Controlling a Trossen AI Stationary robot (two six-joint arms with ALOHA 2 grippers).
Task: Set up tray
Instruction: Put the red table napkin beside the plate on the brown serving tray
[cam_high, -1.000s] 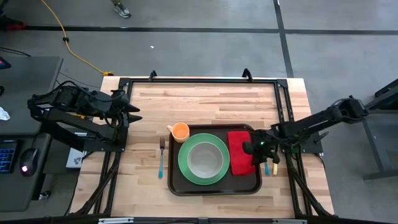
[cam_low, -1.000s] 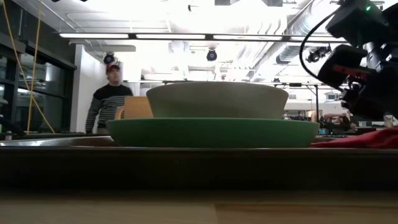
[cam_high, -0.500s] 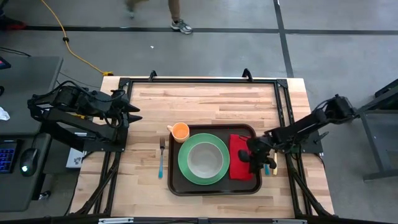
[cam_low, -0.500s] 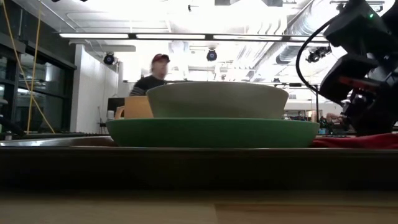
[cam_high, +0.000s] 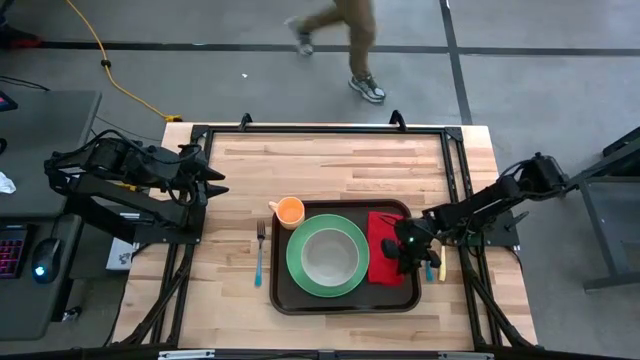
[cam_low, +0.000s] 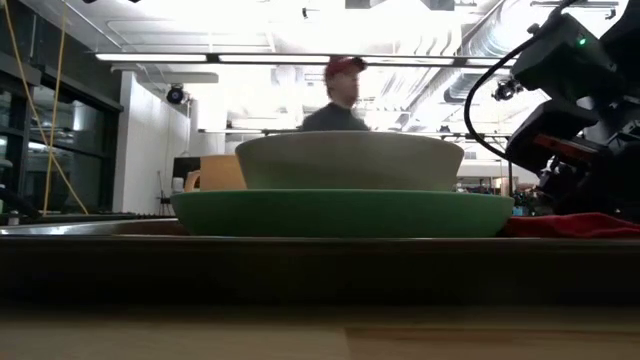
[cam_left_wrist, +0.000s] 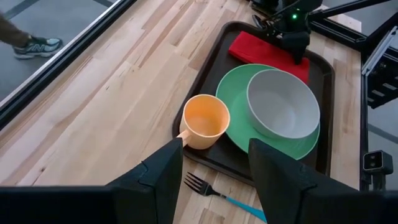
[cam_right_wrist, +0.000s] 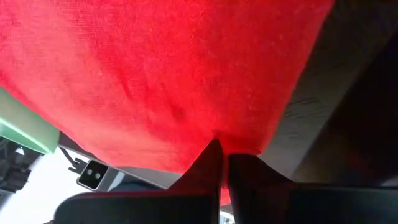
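Note:
The dark brown tray (cam_high: 345, 306) lies on the wooden table. On it a green plate (cam_high: 300, 280) carries a grey bowl (cam_high: 328, 255); an orange cup (cam_high: 289, 211) stands at its far left corner. The red napkin (cam_high: 379, 250) lies on the tray's right part. My right gripper (cam_high: 405, 250) is down on the napkin's right side, shut on it. My left gripper (cam_high: 215, 180) waits open above the table's left edge. A fork with a blue handle (cam_high: 259, 253) lies on the table left of the tray. My right gripper pinches the red napkin at its edge (cam_right_wrist: 239, 146) between the tips of its two fingers (cam_right_wrist: 208, 162). It comes slanting down from the table's right side. The napkin lies on the tray floor; whether one layer or several is held, I cannot tell.
A yellow and a blue utensil (cam_high: 431, 270) lie on the table just right of the tray, beside my right gripper. A black frame (cam_high: 330, 130) runs round the table. A person (cam_high: 345, 40) walks past on the floor beyond the far edge. Bare wood (cam_high: 330, 165) stretches behind the tray.
My right gripper has moved a little toward the table's left and near edge, over the napkin's right side. The napkin's right edge is about where it was, and the cloth looks about as wide as before on the tray. The person has walked from left to right behind the table.

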